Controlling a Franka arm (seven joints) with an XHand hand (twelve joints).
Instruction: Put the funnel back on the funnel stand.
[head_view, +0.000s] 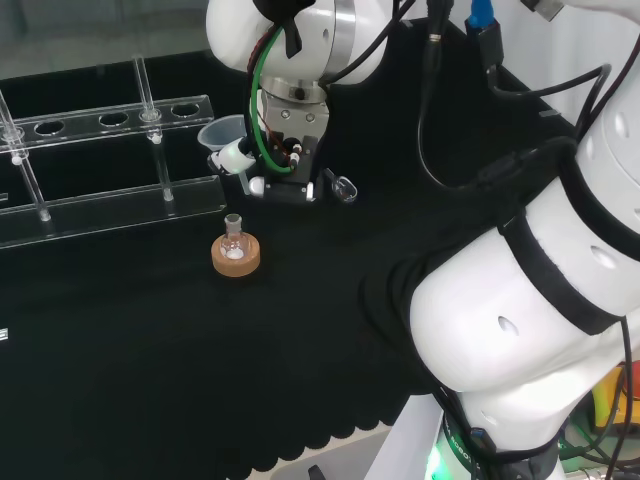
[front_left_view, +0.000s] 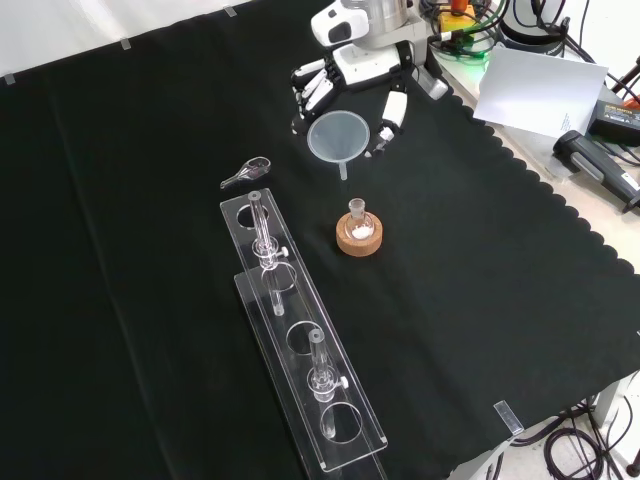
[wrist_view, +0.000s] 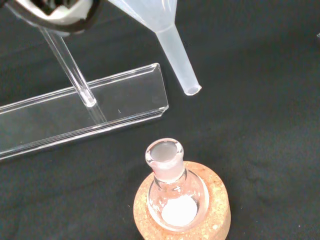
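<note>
Funnel first: I hold it in my hand, fingers curled around its rim, its spout pointing down and clear of everything. In the front view it hangs just beyond the flask, above the cloth, with the stand to its left.

Going from near to far in the front view: the stand is a long clear rack lying from the near edge toward the far left, with a row of round holes in its top plate. Two of the holes I can see hold upright glass tubes. Beyond its far end, to the right, a small round flask sits upright in a cork ring. The wrist view shows something white at the bottom of the flask; I cannot tell if it is powder or liquid. Its neck is open and the spout is near it but not inside it. A small clear piece lies on the cloth left of the funnel, near the rack's far end; I cannot tell what it is.

I judge the step in hand to be the carry: the funnel is lifted and must cross to the rack. Next I need to bring the spout over a hole, keep it upright, lower it until the cone rests on the plate, then let go.
</note>
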